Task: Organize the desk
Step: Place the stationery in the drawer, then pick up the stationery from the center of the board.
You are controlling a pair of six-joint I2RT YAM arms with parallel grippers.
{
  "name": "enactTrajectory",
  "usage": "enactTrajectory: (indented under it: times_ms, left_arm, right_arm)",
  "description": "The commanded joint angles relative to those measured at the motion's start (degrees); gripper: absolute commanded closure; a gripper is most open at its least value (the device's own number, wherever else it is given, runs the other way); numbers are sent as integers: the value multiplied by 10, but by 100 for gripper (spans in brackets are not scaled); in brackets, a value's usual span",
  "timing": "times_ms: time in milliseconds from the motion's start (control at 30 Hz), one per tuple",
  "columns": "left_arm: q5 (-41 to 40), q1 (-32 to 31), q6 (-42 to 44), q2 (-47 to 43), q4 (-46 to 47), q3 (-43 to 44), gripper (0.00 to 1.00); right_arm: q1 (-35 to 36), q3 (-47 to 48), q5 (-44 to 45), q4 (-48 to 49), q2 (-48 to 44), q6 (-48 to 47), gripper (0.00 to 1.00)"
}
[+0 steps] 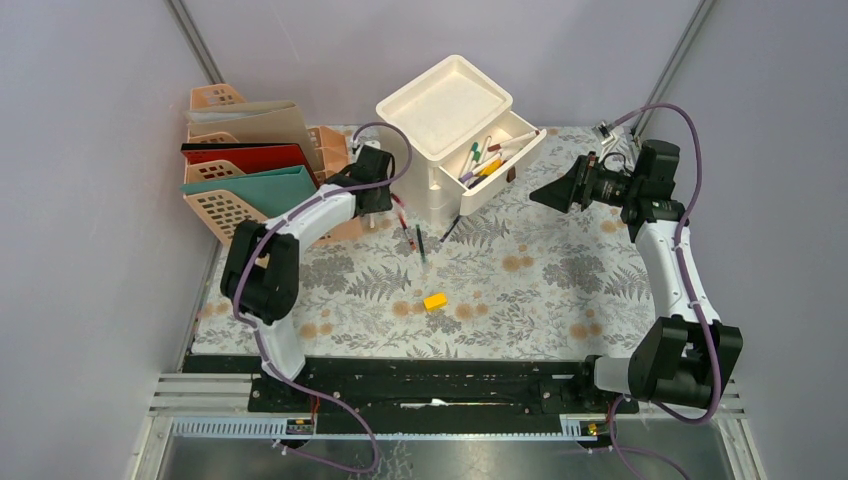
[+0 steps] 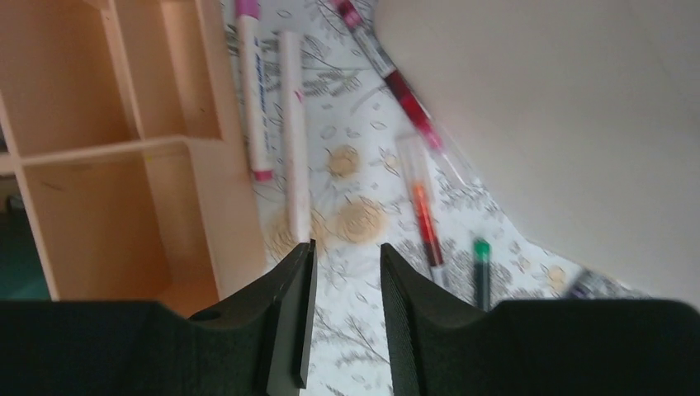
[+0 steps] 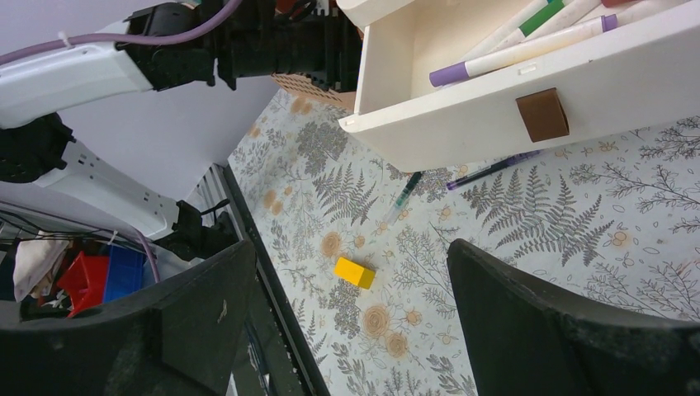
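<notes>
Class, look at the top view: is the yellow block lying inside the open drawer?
No, the yellow block lies on the desk, well in front of the drawer.

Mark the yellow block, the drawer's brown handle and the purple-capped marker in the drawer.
yellow block (image 3: 355,272), right wrist view, middle of its top face.
brown handle (image 3: 542,115), right wrist view, centre of its front.
purple-capped marker (image 3: 520,52), right wrist view, mid-barrel.

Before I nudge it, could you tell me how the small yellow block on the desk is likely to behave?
The yellow block has flat faces and square edges, so it should slide rather than roll. It looks small and solid, so it is probably light and stiff. The printed cloth on the desk may drag on it a little.
</notes>
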Motion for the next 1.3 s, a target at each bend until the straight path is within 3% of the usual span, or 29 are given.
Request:
enactTrajectory:
  times_ms: [0,500,767,1033,1267]
  left_arm:
    - [-18,20,43,42,20,49,63]
    - [-85,45,119,159,13,162,70]
    - [-102,64,132,187,6,180,72]
    - [0,69,118,174,7,160,73]
    - [64,69,100,114,44,106,69]
  right_arm:
    - [-4,3,-18,19,-11,-9,8]
    - [-4,-1,-17,19,-3,-8,8]
    - [-5,-1,-18,19,-2,-8,8]
    - [-5,1,-19,19,2,-8,8]
    - [-5,1,-21,18,3,-8,8]
